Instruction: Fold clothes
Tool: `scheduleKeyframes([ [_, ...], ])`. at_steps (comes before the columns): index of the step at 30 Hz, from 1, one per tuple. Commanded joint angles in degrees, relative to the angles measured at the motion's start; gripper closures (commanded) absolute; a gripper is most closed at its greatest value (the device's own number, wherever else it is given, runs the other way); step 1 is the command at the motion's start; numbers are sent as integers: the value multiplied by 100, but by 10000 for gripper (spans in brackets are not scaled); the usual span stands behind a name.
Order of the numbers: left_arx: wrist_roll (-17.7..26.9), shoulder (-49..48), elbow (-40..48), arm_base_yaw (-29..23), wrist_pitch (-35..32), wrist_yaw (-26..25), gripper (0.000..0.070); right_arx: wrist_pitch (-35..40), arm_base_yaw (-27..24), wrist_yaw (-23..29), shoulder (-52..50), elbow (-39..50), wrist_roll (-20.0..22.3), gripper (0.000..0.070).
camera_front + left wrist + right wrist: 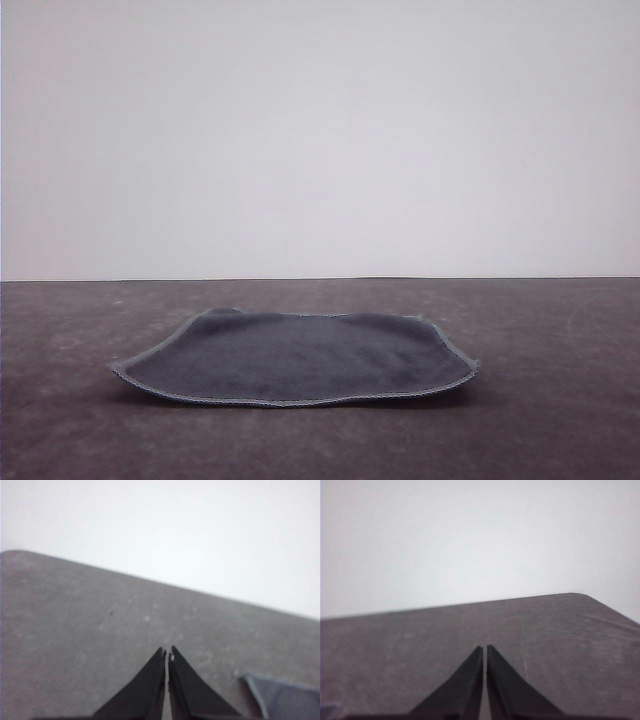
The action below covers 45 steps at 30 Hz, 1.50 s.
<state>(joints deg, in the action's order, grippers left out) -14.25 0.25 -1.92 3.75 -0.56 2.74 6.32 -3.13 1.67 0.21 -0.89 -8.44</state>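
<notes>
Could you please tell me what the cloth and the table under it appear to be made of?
The cloth looks like soft napped fabric, perhaps microfibre: matte dark grey-blue, limp wavy outline, paler stitched edging. The table seems a hard, dull dark grey-brown top with faint pale scuffs, possibly laminate or a mat; the pictures cannot settle which.

I can read no text, label, brand, number or sign in any of my views. The cloth (300, 358), the table (560, 400) and the wall (320, 130) carry no legible marking.
</notes>
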Motion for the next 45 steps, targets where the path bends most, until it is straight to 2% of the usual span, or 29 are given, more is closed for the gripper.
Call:
scheduleKeyframes([
  [1, -314, -7, -42, -4, -94, 14, 700, 183, -7, -55, 0, -2, -581, 693],
  [5, -447, 24, -490, -4, 219, 28, 697, 155, -7, -188, 4, -252, -1085, 694],
  [9, -504, 328, -1335, -4, 1186, 48, 697, -779, -7, -239, 114, -947, -1408, 695],
  [16, -476, 1533, -2973, -4, 3087, 28, 697, -2462, -7, -916, 899, -2281, -1196, 695],
  [20, -288, 2341, -3613, -4, 3770, -423, 697, -3067, -6, -1394, 1574, -2757, -941, 695],
  [23, -59, 2923, -3907, -4, 4123, -810, 697, -3252, -5, -1787, 2103, -2927, -717, 694],
  [27, 428, 3598, -4069, -4, 4339, -1393, 697, -3241, 59, -2331, 2687, -2955, -527, 694],
  [30, 599, 3931, -4069, 93, 4339, -1657, 697, -3254, 255, -2417, 3007, -2955, -342, 694],
  [33, 606, 4064, -4069, 331, 4197, -1650, 697, -3251, 590, -2396, 3196, -2955, -113, 694],
  [39, 602, 4133, -4069, 857, 3997, -1655, 697, -3205, 1474, -2258, 3490, -2955, 30, 694],
  [42, 604, 4131, -4069, 975, 3960, -1655, 697, -3203, 1808, -2258, 3588, -2955, 39, 694],
  [45, 599, 4131, -4069, 979, 3965, -1655, 697, -3201, 1932, -2260, 3635, -2955, 39, 694],
])
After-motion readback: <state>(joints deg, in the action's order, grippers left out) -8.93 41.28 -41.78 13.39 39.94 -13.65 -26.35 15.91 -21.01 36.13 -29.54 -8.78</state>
